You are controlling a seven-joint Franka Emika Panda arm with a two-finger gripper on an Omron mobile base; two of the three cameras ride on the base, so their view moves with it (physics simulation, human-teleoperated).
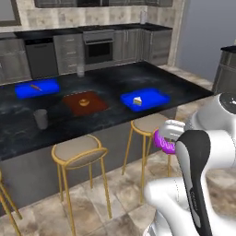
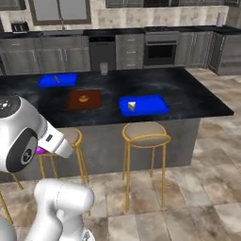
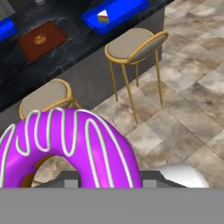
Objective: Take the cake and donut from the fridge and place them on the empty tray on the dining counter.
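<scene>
hand view: gripper (image 3: 105,181) grasps donut (image 3: 65,144); stools (image 3: 133,43) front tray (image 3: 116,13) holding cake (image 3: 103,17).

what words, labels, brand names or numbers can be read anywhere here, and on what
None can be read.
The white robot arm's dark link carries a faint light marking, too blurred to read.
The purple-frosted ring donut has only white icing stripes, no lettering.
The bright blue rectangular tray and glossy black marbled counter carry no text.

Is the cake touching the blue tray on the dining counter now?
Touching. In the left base view the cake sits directly on the floor of the blue tray, inside its rim, with no gap under it; the hand view shows the same.
</scene>
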